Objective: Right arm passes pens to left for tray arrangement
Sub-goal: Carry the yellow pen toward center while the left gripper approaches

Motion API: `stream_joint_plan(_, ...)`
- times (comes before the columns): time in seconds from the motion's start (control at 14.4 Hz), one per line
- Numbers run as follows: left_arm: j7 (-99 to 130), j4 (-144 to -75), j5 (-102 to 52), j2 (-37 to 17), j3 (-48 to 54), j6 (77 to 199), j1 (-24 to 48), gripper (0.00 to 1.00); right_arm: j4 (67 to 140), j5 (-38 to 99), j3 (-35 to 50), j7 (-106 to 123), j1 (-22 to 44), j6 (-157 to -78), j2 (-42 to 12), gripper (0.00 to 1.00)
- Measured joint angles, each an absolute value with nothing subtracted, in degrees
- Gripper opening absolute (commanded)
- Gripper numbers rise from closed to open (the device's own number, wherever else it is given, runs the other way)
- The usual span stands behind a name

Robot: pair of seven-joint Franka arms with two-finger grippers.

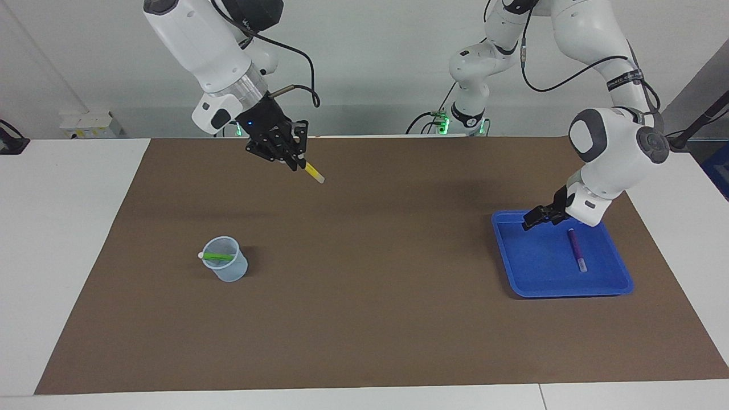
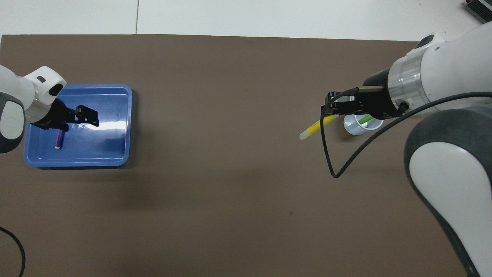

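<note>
Showing task approx. one-third done: 1 pen placed, 1 in transit, 1 still to fetch.

Tabletop (image 1: 364, 319) w/ brown mat carries the tray (image 1: 515, 267) toward the left arm's end; purple pen (image 1: 575, 249) lies flat inside it, i.e. placed. Left gripper (image 1: 532, 219) hangs over the tray's middle, jaws wide open, holding nothing, apart from the purple pen. Right gripper (image 1: 293, 161) is up over bare mat, jaws clamped on the yellow pen (image 1: 314, 173), pale tip aimed toward the table's middle; handover not yet made. Cup (image 1: 226, 260) toward the right arm's end holds the green pen (image 1: 218, 257), untouched.
</note>
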State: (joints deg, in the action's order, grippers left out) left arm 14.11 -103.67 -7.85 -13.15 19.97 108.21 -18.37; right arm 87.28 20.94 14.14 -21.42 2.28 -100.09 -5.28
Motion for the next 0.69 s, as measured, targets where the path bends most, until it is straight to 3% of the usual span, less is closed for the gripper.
stream_joint_plan(0.28, 31.44, -103.68, -14.88, -10.24, 20.31, 106.41, -12.33, 1.00, 90.34, 25.63, 14.15, -24.45, 2.32, -101.48, -3.82, 0.00)
stream_joint_plan(0.69, 52.12, -103.68, -29.60, -9.27, 20.44, 106.21, -11.50, 0.99, 92.60, 26.11, 14.23, -26.06, 4.12, -108.90, -3.36, 0.00)
